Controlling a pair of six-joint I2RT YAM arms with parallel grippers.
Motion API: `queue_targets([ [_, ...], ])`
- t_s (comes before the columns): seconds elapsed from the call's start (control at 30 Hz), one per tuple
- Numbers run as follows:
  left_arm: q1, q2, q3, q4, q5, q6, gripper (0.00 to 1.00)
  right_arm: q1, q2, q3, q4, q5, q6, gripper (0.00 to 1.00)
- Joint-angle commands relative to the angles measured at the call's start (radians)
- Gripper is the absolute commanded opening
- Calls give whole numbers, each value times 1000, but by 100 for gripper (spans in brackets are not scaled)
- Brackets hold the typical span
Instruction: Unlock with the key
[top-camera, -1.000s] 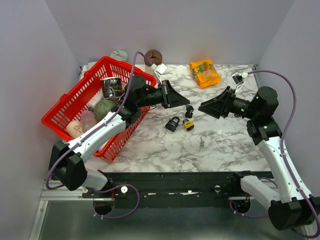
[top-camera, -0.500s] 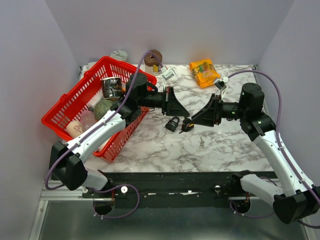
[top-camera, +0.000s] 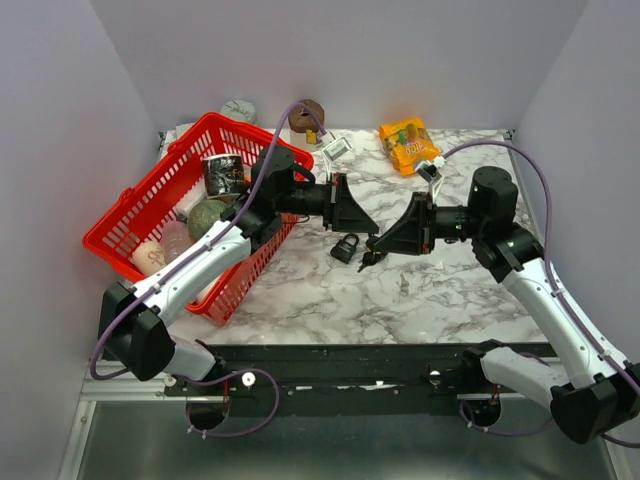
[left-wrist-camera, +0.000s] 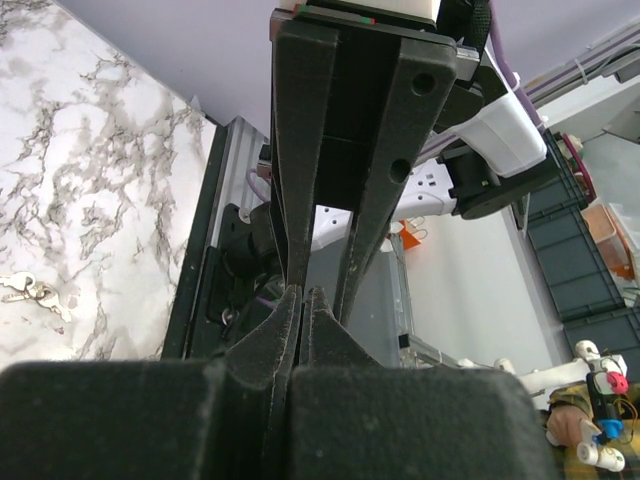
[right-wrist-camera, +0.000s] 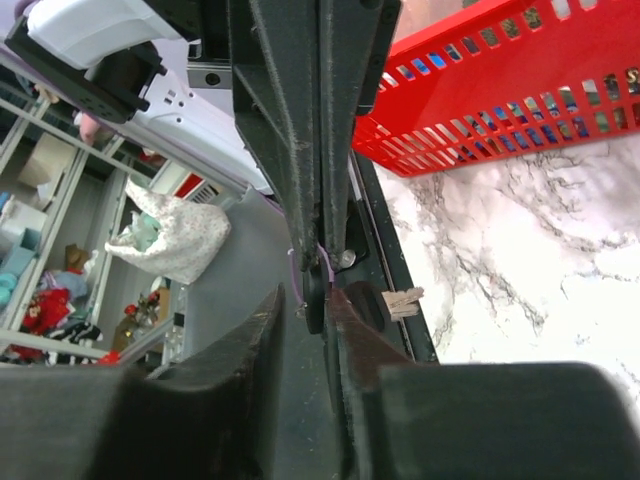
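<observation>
Near the front of the marble worktop (top-camera: 450, 300) lies a small bunch of keys (left-wrist-camera: 25, 291). Farther back, the right gripper (top-camera: 375, 250) points sideways just right of the black padlock (top-camera: 346, 247). Its jaws are close together, and I cannot tell if they pinch anything. Just behind it, the left gripper (top-camera: 374, 229) has its jaws pressed together. On the left sits a red basket (top-camera: 120, 215).
</observation>
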Motion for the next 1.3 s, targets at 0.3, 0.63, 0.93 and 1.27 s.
queue_targets([
  [0.3, 1, -20, 35, -136, -76, 105, 63, 17, -10, -59, 120, 111, 105, 1],
  [0.63, -21, 44, 320, -760, -795, 576, 99, -100, -102, -180, 121, 389, 200, 1],
  [0.93, -68, 87, 312, -805, -981, 646, 99, -179, -292, -275, 72, 564, 244, 1],
  [1.27, -111, 328, 457, -862, -1082, 664, 99, -177, -409, -292, 12, 645, 250, 1],
])
